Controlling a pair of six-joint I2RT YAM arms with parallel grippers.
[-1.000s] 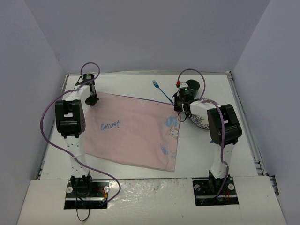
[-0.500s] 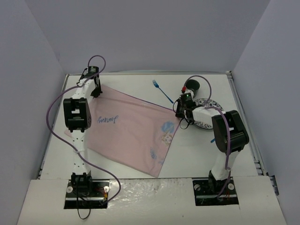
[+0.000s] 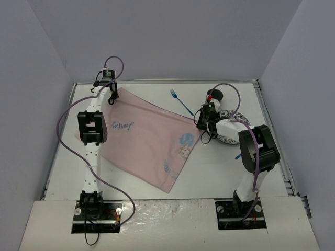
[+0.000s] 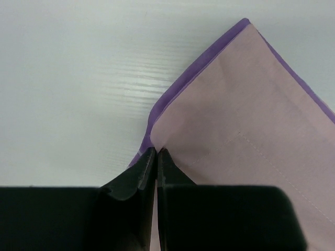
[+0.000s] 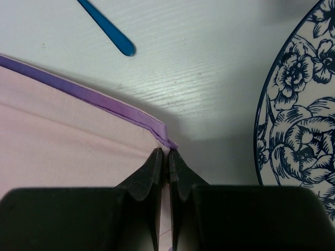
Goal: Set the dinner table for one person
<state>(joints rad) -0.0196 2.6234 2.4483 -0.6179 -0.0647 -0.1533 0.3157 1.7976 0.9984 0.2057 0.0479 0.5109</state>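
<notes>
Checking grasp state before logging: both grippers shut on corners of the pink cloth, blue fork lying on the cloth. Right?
One error: the blue fork lies on the bare dinner table, just beyond the purple hem of the pink cloth, not on it; the right wrist view shows the gap. The left gripper and right gripper are each shut on a cloth corner.

The matte-white table (image 3: 230, 172) carries a pink cloth (image 3: 146, 141) with a purple hem, spread flat but skewed: one corner sits near the far-left corner, another reaches right of centre, and a third points at the near edge. A blue fork (image 3: 180, 103) lies slantwise by the far edge, just beyond the cloth's far hem and apart from it. Toward the right edge sits a blue-and-white floral plate (image 3: 226, 139), just beside the cloth's right corner, with a small dark round object (image 3: 216, 95) behind it, nearer the far edge.
</notes>
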